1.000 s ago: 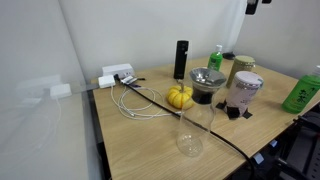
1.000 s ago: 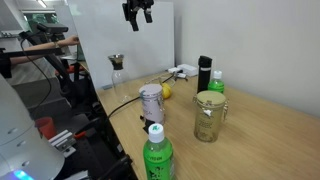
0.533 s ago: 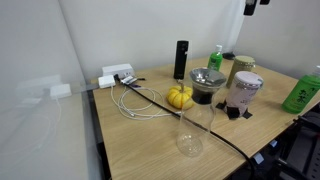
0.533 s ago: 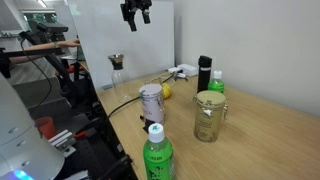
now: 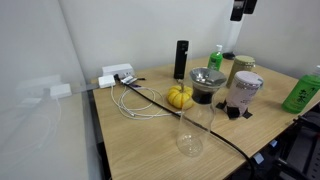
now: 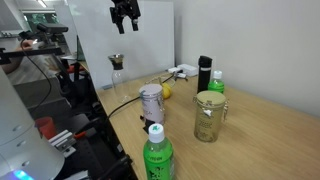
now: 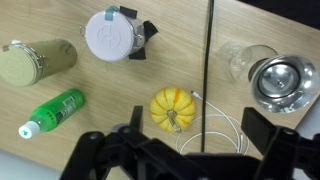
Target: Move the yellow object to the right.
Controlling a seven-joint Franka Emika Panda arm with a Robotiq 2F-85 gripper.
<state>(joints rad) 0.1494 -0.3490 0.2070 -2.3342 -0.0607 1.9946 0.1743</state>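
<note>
The yellow object (image 5: 180,96) is a small ribbed pumpkin on the wooden table, next to a clear glass metal-topped carafe (image 5: 207,83). In an exterior view (image 6: 166,91) it is partly hidden behind a white-lidded cup (image 6: 151,102). In the wrist view the pumpkin (image 7: 174,108) lies just ahead of my gripper (image 7: 175,150). The gripper is open and empty, its fingers wide apart. It hangs high above the table in both exterior views (image 5: 240,8) (image 6: 125,12), far from the pumpkin.
The clear glass carafe (image 5: 193,125) stands near the pumpkin, with a black cable (image 7: 208,60) and a coiled white cable (image 7: 215,130) beside it. Around stand a black cylinder (image 5: 181,58), green bottles (image 5: 303,92) (image 7: 55,112), a lidded jar (image 7: 38,60) and a power strip (image 5: 117,75).
The gripper has shifted sideways, to the left in both exterior views, still high above the table. Nothing on the table has moved.
</note>
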